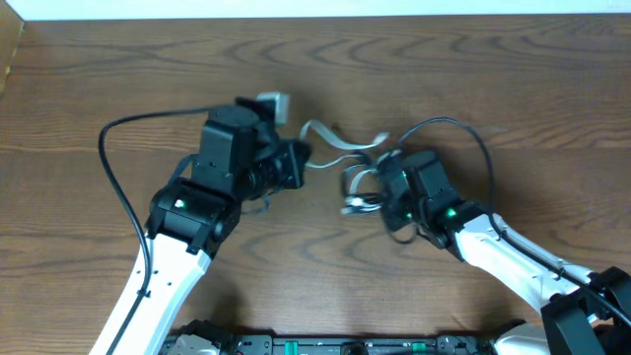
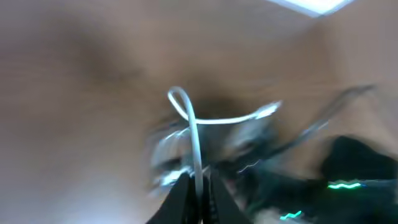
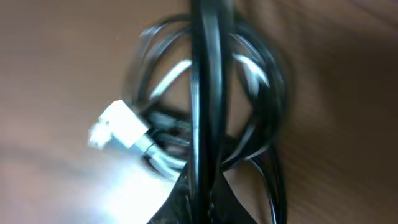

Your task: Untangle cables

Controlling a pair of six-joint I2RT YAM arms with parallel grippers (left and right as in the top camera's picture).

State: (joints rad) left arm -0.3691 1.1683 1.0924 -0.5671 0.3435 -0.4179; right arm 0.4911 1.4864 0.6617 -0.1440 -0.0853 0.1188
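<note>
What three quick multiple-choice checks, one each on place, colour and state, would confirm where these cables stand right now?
1. Where is the cable tangle?
A) between the left end effector and the right end effector
B) far off to the left of both
C) far off to the right of both

2. What colour is the cable in the left end effector?
A) red
B) white
C) yellow

3. How is the right end effector?
A) wide open and empty
B) out of every view
C) shut on a black cable

Answers:
1 A: overhead, the tangle sits between them.
2 B: the white cable runs into its closed fingers.
3 C: its wrist view shows the black cable pinched.
</note>
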